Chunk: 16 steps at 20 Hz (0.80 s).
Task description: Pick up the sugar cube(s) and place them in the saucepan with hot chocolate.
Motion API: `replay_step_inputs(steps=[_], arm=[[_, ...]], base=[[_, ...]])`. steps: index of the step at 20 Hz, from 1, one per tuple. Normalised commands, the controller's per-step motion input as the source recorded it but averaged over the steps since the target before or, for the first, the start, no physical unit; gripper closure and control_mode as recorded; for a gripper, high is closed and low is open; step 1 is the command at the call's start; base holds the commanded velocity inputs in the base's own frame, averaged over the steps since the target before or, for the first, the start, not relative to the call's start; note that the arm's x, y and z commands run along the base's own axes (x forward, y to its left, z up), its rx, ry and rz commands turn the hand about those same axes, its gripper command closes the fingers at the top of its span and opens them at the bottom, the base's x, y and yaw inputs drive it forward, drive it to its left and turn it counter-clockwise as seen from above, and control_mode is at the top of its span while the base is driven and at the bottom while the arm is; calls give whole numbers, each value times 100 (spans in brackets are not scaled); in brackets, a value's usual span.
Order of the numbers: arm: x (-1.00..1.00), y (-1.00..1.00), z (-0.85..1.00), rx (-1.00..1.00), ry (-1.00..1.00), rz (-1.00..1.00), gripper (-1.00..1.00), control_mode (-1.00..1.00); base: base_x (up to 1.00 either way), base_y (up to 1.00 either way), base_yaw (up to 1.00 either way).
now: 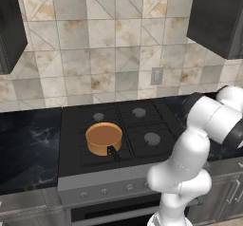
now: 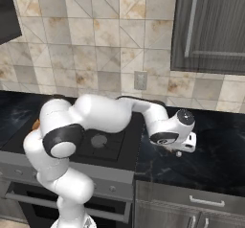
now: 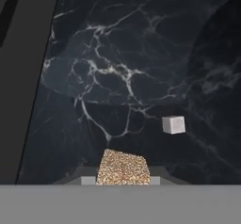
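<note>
Sugar cube (image 3: 173, 124) lies beyond end effector (image 3: 121, 180).

Counted: one saucepan (image 1: 104, 138) on stove (image 1: 71, 120); three grey burner caps beside saucepan; one wall outlet (image 1: 156, 76) above stove; one white cube (image 3: 173, 124) on dark marble counter (image 3: 117, 77) right of stove; one speckled brown cube held between gripper fingers.

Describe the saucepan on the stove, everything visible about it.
The saucepan is a small round pan with copper-orange walls and a flat brown inside, seemingly filled. A short black stick handle juts from its near side toward the stove's front edge. It stands upright on the front left burner of the black stove, with nothing else touching it.
</note>
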Motion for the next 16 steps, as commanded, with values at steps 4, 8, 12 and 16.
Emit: replay_step_inputs(steps=[4,8,12,16], arm=[[-25,36,51,1,-11,0,100,-100],[-11,72,43,0,-7,0,100,-100],[-4,89,43,0,-1,0,100,-100],[0,100,44,0,0,0,100,-100]], base=[[0,0,0],[0,0,0],[0,0,0],[0,0,0]])
